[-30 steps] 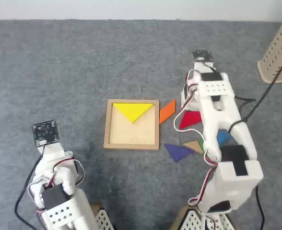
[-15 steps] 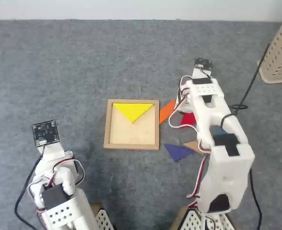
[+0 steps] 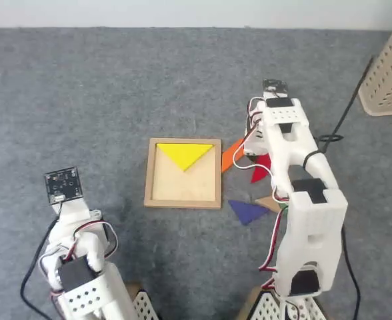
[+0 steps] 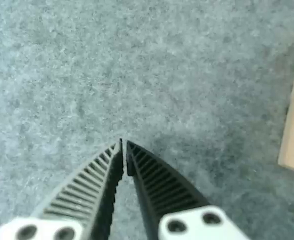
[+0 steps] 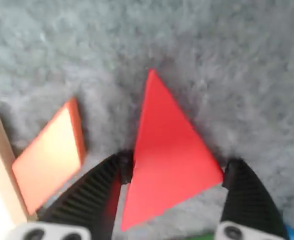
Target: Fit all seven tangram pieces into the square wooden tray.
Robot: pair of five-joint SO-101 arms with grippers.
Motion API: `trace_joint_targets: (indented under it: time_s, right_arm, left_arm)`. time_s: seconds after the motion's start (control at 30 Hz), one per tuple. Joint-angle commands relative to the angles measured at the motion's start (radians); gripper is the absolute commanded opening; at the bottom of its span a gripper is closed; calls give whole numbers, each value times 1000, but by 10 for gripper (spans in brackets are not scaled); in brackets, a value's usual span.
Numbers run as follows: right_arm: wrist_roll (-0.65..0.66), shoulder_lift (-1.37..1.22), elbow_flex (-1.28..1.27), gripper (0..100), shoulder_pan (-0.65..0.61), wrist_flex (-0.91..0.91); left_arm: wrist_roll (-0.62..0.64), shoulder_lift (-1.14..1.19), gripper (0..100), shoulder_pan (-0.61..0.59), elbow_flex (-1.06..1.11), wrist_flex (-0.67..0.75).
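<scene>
While jaws gape around red triangle (image 5: 159, 135), right gripper (image 5: 178, 166) sits poised for pickup.
Next, probably: pinch, carry to tray (image 3: 148, 175); left gripper (image 4: 123, 146) closed, empty.

High camera: fixed, far off, looking steeply down, tray (image 3: 149, 175) mid-frame. Left wrist camera: close over carpet (image 4: 137, 60) beside tray, sharing its edge. Right wrist camera: very close on red triangle (image 5: 162, 150), sharing tray corner.
</scene>
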State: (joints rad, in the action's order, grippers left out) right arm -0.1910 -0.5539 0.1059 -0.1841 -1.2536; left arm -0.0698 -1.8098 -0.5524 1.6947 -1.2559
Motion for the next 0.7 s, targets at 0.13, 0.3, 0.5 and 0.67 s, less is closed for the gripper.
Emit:
trace_joint_targets:
  time_s: [0.13,0.3,0.5,0.67]
  right_arm:
    - [178,-2,141,221,61,-151]
    - [278,5,166,220,62,-159]
    - [292,7,187,225,79,-186]
    - [221,15,190,277,85,-223]
  left_arm:
    - [9,-3,13,2,-8,-3]
    - [9,-3,13,2,-8,-3]
    - [9,-3,13,2,-8,-3]
    - [9,-3,13,2,-8,-3]
